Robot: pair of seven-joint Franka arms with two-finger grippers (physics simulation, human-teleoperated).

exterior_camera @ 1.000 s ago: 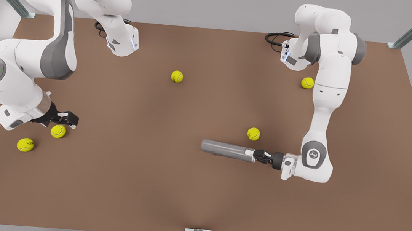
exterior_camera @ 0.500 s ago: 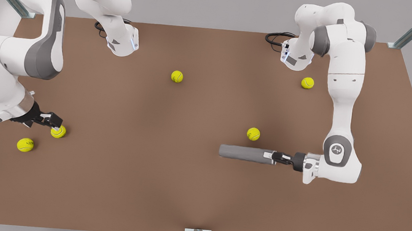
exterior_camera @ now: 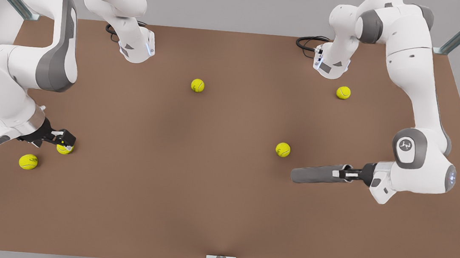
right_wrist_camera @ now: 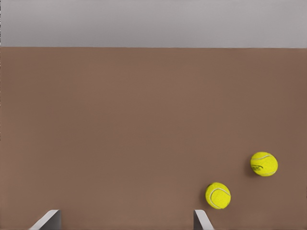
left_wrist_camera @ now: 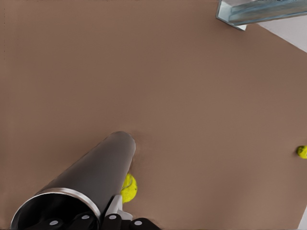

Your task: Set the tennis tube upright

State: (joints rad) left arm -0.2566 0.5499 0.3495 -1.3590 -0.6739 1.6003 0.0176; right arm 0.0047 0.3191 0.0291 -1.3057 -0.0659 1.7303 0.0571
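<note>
The tennis tube (exterior_camera: 317,175) is held by its rimmed end in the left gripper (exterior_camera: 344,174), jaws closed on the rim wall, just off the table (exterior_camera: 204,211). It should be swung up slowly. The right gripper (exterior_camera: 62,142) is spread wide near a tennis ball (exterior_camera: 64,149), empty.

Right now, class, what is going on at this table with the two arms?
The left end effector, at the front view's right, is shut on the rim end of the grey tennis tube, which is carried roughly level, not yet upright. The right end effector, at the front view's left, hangs open just above a tennis ball, with another ball close by. Three more balls lie scattered on the brown table.
</note>
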